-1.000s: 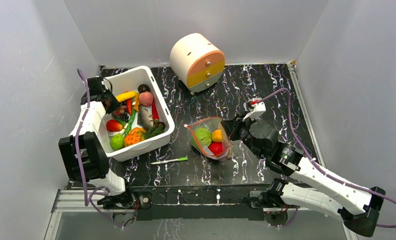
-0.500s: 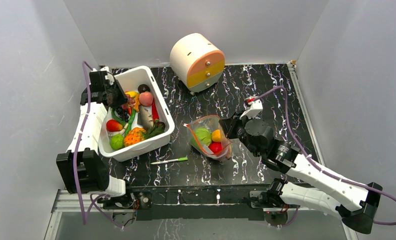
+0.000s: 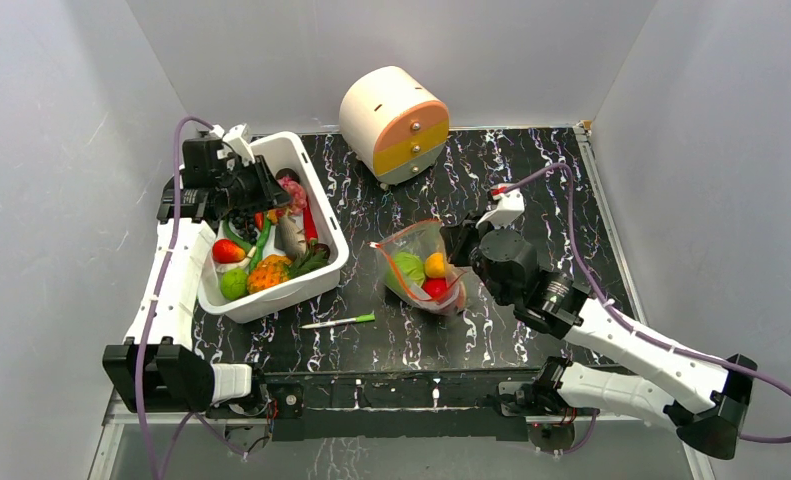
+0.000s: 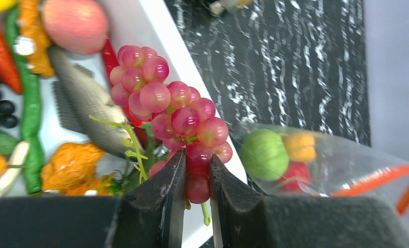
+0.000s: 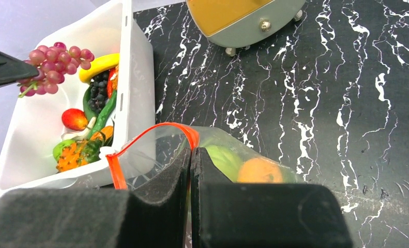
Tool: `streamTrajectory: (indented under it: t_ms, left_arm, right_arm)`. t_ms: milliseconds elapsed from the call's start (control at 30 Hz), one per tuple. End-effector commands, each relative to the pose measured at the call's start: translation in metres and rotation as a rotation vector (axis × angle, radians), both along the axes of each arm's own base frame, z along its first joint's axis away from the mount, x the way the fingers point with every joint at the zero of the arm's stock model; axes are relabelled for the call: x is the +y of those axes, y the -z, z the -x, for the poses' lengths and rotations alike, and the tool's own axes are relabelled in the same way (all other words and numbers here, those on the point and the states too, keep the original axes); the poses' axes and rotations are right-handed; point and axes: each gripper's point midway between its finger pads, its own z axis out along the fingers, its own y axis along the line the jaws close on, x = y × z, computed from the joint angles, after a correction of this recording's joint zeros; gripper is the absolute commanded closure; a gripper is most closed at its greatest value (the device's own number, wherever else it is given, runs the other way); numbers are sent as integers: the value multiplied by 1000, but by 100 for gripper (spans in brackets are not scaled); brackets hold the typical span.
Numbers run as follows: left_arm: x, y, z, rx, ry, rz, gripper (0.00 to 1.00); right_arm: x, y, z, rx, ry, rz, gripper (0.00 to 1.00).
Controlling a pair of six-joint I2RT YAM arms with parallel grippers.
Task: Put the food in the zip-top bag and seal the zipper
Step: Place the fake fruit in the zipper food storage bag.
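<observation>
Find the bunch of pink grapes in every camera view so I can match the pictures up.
Top external: the grapes are at upper left, held over the far end of the white bin.
Left wrist: the grapes are mid-frame, pinched between the left fingers, with the bin wall behind.
Right wrist: the grapes are near the top left corner, above the bin.
Shared landmark: the white bin.

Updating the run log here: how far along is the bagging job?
Done: a green piece, an orange piece and a red piece sit inside the zip-top bag. In hand: the left gripper is shut on a bunch of pink grapes above the white bin, while the right gripper pinches the bag's open mouth. Left: grapes and the bin's other food to bag, zipper unsealed.
</observation>
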Motion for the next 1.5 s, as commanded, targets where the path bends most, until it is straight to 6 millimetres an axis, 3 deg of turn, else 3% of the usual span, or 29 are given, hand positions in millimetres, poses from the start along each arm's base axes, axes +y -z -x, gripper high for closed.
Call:
streamTrajectory:
  t_ms: [0, 367, 600, 933, 1467]
  left_arm:
    - [-40, -42, 25, -66, 181, 139, 100]
    - [-101, -86, 76, -120, 486, 339, 100]
    - [-125, -107, 111, -152, 649, 482, 100]
    - [-147, -104, 143, -65, 800, 618, 100]
    - [-179, -95, 163, -7, 893, 697, 100]
  right_arm:
    - [-1, -46, -12, -89, 66, -97, 100]
    - [5, -54, -31, -115, 130, -52, 100]
    - [17, -52, -38, -104, 121, -52, 100]
    - [29, -53, -42, -96, 103, -86, 100]
    - [40, -51, -41, -83, 66, -108, 100]
